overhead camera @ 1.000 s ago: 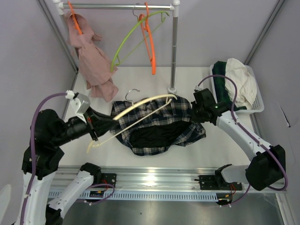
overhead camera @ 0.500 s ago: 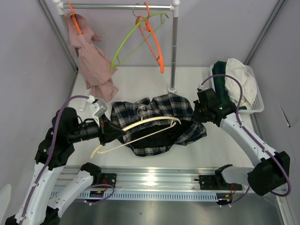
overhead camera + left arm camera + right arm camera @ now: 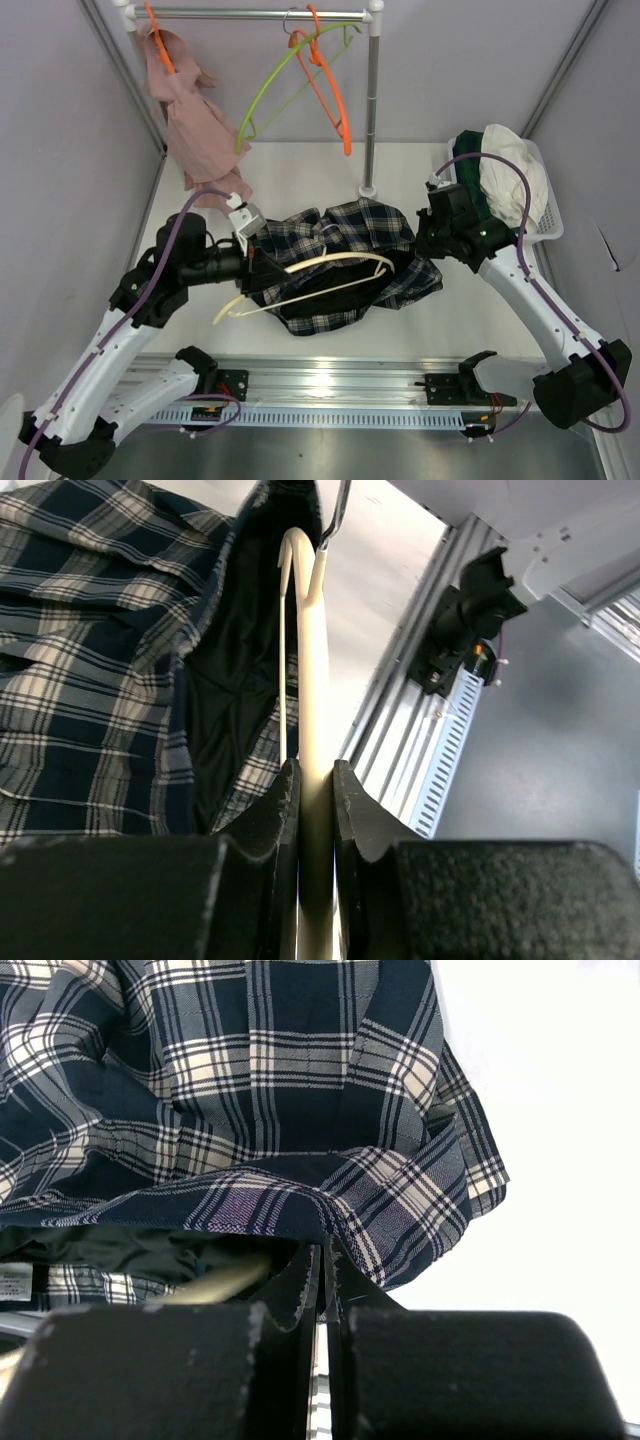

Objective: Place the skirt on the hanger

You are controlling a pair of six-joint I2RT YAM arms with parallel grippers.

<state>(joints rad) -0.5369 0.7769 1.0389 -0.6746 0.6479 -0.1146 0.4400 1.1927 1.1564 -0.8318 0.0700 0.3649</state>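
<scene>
Handling soft, limp skirt (image 3: pixel 335 235), mid counter (image 3: pixel 290 170): you keep right gripper (image 3: pixel 322 1260) pinched shut on its right hem. Left gripper (image 3: pixel 315 780) clamps stiff, light hanger (image 3: pixel 320 272) lying over dark lining. Thin fabric likely slips; grip hem folds.

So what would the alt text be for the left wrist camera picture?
The robot's left hand pinches a cream hanger, which reaches out across the black lining of a navy plaid skirt. A metal rail runs along the right.
</scene>
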